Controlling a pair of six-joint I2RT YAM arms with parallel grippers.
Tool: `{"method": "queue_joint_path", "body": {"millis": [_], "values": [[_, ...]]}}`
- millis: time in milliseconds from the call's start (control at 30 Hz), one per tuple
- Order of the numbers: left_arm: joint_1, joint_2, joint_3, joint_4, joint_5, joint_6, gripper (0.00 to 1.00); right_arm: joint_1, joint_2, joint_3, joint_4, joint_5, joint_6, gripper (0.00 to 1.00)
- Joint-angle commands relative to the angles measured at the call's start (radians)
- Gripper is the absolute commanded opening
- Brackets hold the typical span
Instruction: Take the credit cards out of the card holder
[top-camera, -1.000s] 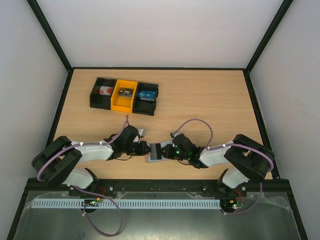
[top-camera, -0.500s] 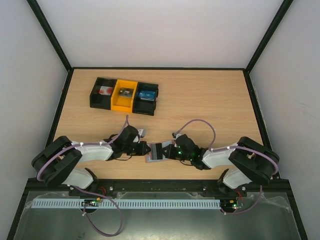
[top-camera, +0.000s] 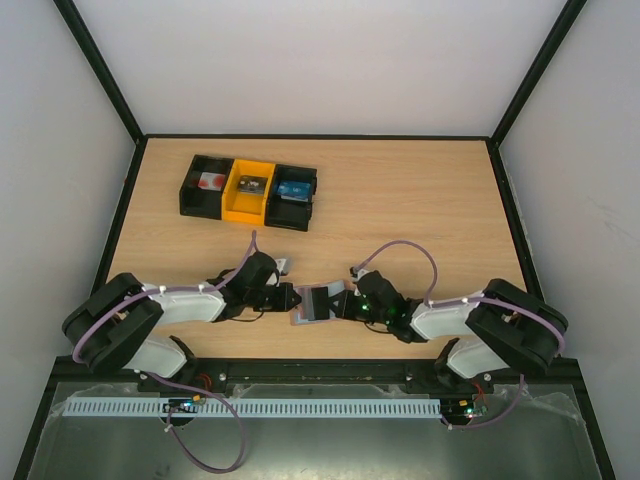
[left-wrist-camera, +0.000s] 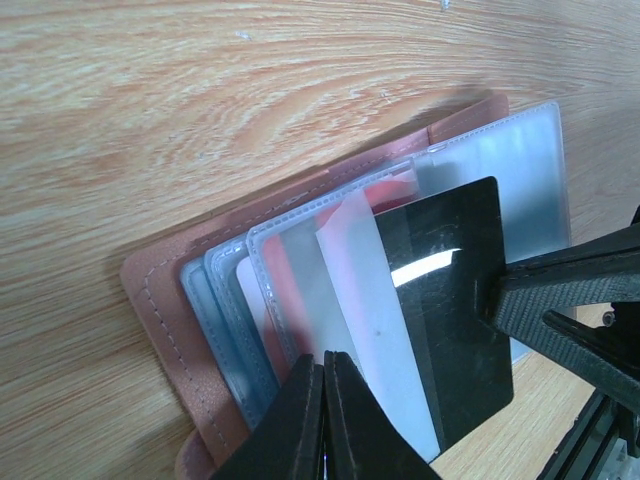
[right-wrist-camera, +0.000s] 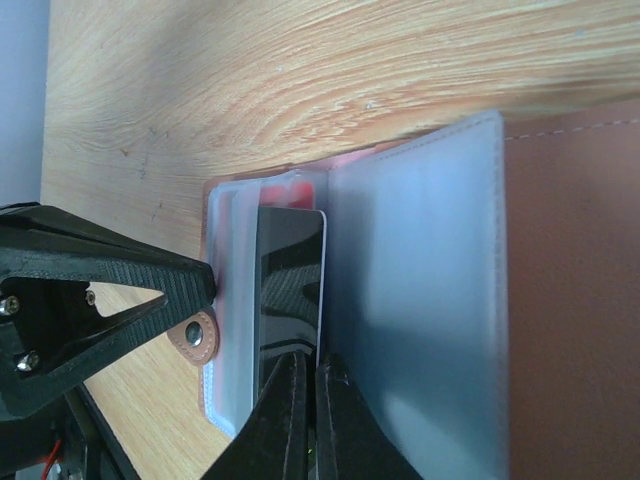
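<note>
Glare streaks the glossy face of the dark card (left-wrist-camera: 445, 310), so we can read no print on it, and we cannot tell how far it sits inside a pocket. The card holder (top-camera: 316, 305) lies open on the table (top-camera: 420, 200), near the middle of the front edge. In the left wrist view its mauve-brown cover shows around a fan of translucent sleeves (left-wrist-camera: 510, 170), and its lower corner runs off the frame. The pinkish-red card (left-wrist-camera: 285, 310) shows only as blurred colour through the frosted plastic, its face hidden. A pale sheet (left-wrist-camera: 350, 300) beside it may be a card or a sleeve; we cannot say which. The left gripper (left-wrist-camera: 323, 362) has its fingers pressed together on the edge of the card holder, covering the sleeve ends there, just beside a round snap tab (right-wrist-camera: 195, 335). The right gripper (right-wrist-camera: 304, 368) pinches the dark card's edge from the opposite side, fingers closed flat against it. From above, both grippers crowd the card holder and we cannot separate the cards there. Far back on the left stands a row of bins (top-camera: 243, 213), two black and one yellow. The items inside are too small for us to name, and any labels on them are unreadable.
</note>
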Motion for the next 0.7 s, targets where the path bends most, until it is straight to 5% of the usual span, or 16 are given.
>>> {"method": "queue_joint_path", "body": {"millis": [0,200,667], "values": [[-0.003,-0.009,-0.026,-0.066,-0.04,-0.004,0.03,-0.006,-0.039,-0.029,-0.023,0.032,-0.034,0.02],[-0.003,-0.028,-0.021,-0.064,-0.033,-0.019,0.09,-0.006,-0.075,-0.04,-0.051,0.038,-0.044,0.02],[-0.004,-0.219,0.021,-0.1,-0.045,-0.125,0.66,-0.006,-0.265,-0.04,-0.155,0.092,-0.232,0.02]]}}
